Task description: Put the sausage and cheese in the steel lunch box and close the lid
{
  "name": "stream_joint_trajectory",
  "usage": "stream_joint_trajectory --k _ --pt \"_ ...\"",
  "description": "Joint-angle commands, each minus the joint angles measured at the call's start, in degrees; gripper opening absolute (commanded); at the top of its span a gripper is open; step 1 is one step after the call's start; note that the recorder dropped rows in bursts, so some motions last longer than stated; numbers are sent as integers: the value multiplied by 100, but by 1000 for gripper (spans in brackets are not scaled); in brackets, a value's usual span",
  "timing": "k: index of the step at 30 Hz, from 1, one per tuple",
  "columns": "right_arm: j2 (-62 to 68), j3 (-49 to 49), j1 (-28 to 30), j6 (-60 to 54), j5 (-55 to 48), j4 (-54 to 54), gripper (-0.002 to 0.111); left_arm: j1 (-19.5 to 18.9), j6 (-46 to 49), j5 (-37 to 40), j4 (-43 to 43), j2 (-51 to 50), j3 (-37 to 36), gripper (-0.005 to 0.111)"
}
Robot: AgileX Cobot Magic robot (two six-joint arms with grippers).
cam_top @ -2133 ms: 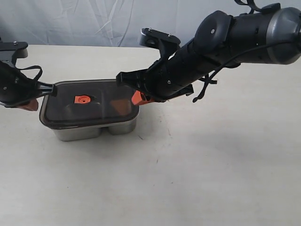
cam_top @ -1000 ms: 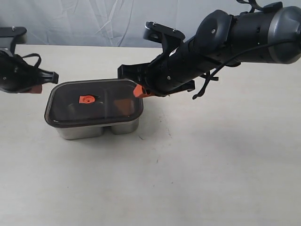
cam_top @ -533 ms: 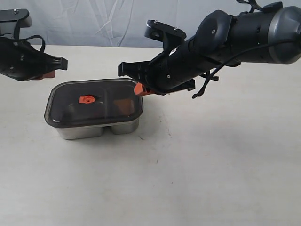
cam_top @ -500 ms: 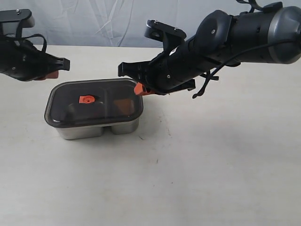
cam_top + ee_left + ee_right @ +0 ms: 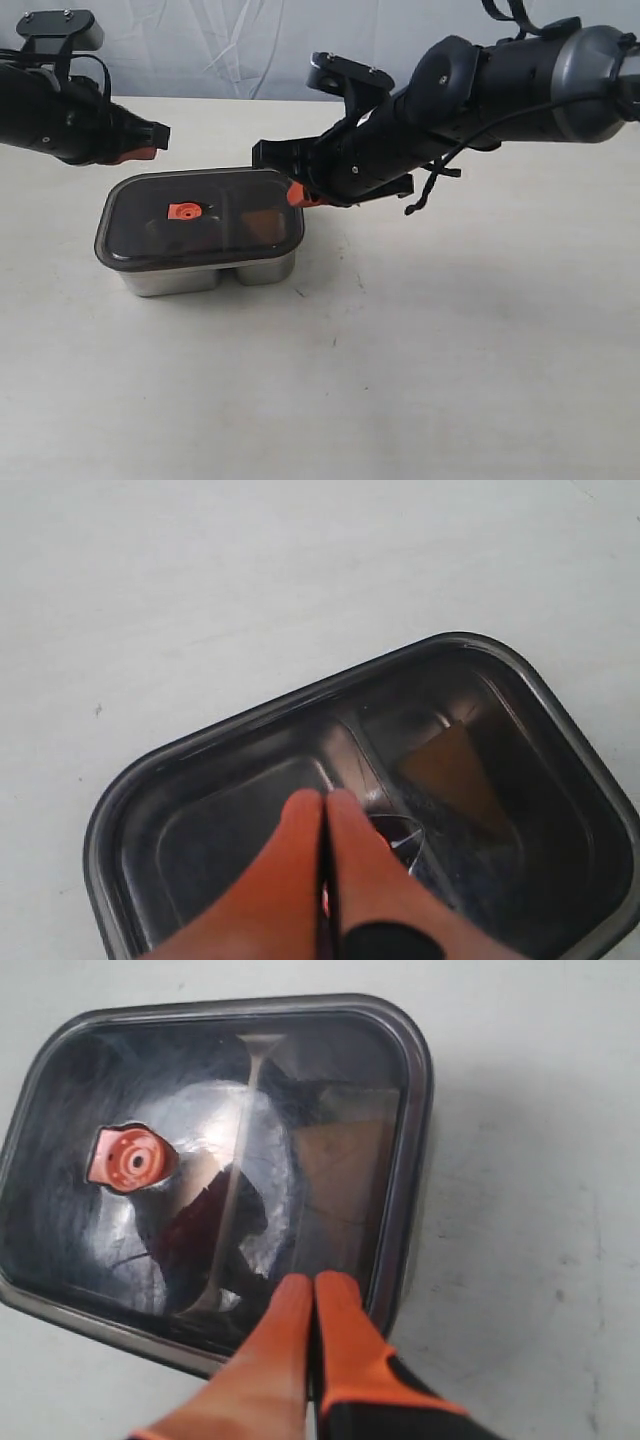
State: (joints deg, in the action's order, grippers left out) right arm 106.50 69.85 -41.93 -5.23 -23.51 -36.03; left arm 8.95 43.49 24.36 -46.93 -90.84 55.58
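Closed container on the desk [image 5: 450,330]. The lid [image 5: 200,215] sat on the steel lunch box [image 5: 205,278]. Through it showed the cheese [image 5: 345,1175] in one compartment and the sausage [image 5: 205,1222], dim red, beside the divider. The left end effector [image 5: 145,154] and right end effector [image 5: 297,194], both pressed together and empty, hung near the lid's far corners.

The right arm [image 5: 480,90] is a thick matte-black tube with a rounded joint cap and a grey metallic sleeve at the end farthest from its claw; thin black cables loop loose just behind the claw. The left arm [image 5: 50,110] is black too, with a flat black plate [image 5: 60,25] bearing small screws behind its claw. The left gripper [image 5: 322,798] and right gripper [image 5: 314,1282] have smooth orange fingers [image 5: 345,1345], tapered to rounded tips, with black housing at the base.
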Motion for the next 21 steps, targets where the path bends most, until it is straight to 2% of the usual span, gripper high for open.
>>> stream_joint_trajectory --k 1,12,21 --pt "186 93 -35 -33 45 -32 0 30 19 47 6 -296 56 0" --pt "778 731 -43 -60 -300 -32 0 30 19 -9 29 -780 56 0" --pt "1210 786 -43 -60 -445 -46 0 30 19 -46 103 -944 56 0"
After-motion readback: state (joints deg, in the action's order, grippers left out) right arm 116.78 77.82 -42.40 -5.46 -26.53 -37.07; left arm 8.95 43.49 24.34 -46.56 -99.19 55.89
